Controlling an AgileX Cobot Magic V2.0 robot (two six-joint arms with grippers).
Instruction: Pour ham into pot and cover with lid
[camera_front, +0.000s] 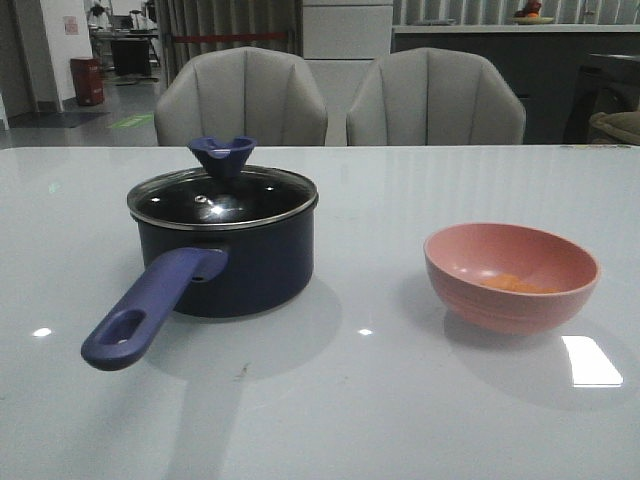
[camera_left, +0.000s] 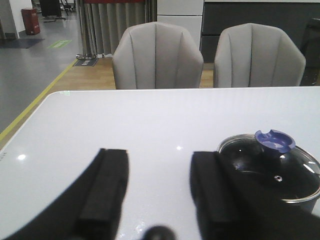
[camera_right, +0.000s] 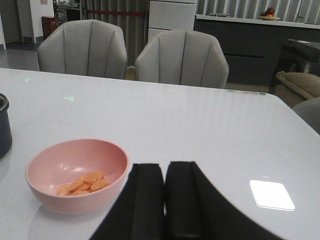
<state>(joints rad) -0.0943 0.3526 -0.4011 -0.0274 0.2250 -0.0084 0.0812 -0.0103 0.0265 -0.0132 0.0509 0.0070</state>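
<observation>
Pot: dark navy round saucepan (camera_front: 232, 262) on white desk (camera_front: 360, 400)
Lid: clear glass, steel-rimmed (camera_front: 222, 195), seated on saucepan
Ham: orange pieces (camera_right: 82, 183) inside pink bowl (camera_front: 511, 277), right of saucepan
Left hand (camera_left: 159, 192): wide apart, empty
Right hand (camera_right: 164, 200): pressed together, empty

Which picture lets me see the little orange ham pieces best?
The right wrist view: it looks down into the pink bowl, so each ham piece shows. The front view shows only an orange smear over the rim. The left wrist view shows none.

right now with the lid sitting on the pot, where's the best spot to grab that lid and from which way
Probably by the flared dark-blue knob at the centre of the round clear glass lid, coming straight down from above. The lid lies flat on the dark navy saucepan, its steel rim flush, so the upright knob is the only raised part.
</observation>
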